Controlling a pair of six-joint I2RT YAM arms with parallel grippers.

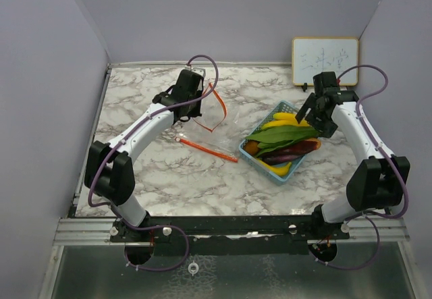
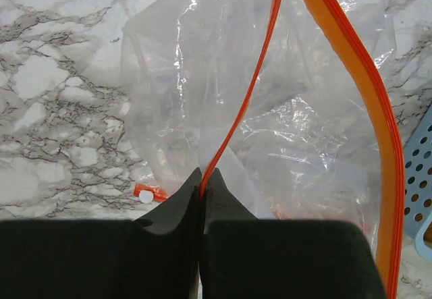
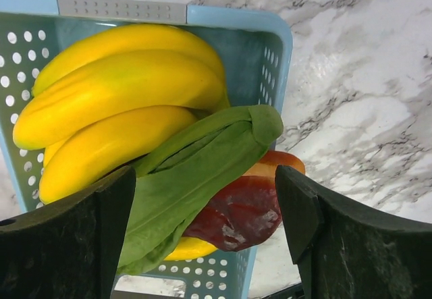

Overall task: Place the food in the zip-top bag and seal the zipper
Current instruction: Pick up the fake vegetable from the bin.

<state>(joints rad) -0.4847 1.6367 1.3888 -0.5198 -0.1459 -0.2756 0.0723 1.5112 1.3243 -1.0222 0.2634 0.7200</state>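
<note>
Left of the basket [image 1: 259, 167], we held the zip-top bag [image 2: 304, 144] by its orange zipper [image 2: 250, 90], pinched in our left gripper [image 2: 202, 181]. Over the basket, our right gripper [image 3: 206, 231], the nearer one, hung spread and empty above the food [image 3: 202, 164], the green leaves showing between its fingers.

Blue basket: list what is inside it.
Inside the basket: yellow bananas, green leaves over a dark purple-red piece and an orange piece. Anything beneath them is hidden.
</note>
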